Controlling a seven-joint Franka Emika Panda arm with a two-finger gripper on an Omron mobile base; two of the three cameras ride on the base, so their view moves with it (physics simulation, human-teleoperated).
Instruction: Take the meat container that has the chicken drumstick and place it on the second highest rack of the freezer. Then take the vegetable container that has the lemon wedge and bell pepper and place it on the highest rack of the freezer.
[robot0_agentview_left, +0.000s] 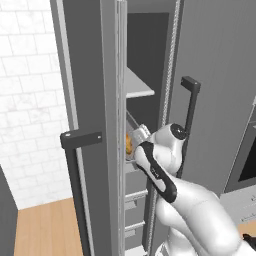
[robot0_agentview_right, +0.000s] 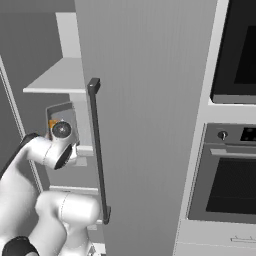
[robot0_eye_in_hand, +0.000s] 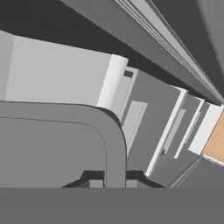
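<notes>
The freezer (robot0_agentview_left: 210, 75) stands open, and my arm reaches into its white inside. My gripper (robot0_eye_in_hand: 113, 183) is shut on the rim of the grey meat container (robot0_eye_in_hand: 111, 140), one fingertip on each side of the wall. The container (robot0_agentview_right: 62, 112) is held tilted just under a white rack (robot0_agentview_right: 55, 77). The golden-brown chicken drumstick (robot0_agentview_left: 129, 145) shows inside it as an orange patch (robot0_agentview_right: 52, 123) beside my wrist. The vegetable container, the lemon wedge and the bell pepper are out of view.
The left freezer door (robot0_agentview_left: 85, 75) with its dark handle (robot0_agentview_left: 80, 140) stands open close to the arm. The right door (robot0_agentview_right: 150, 100) carries a long dark bar handle (robot0_agentview_right: 97, 145). Grey drawers (robot0_agentview_left: 135, 200) sit low inside. An oven (robot0_agentview_right: 235, 170) is on the right.
</notes>
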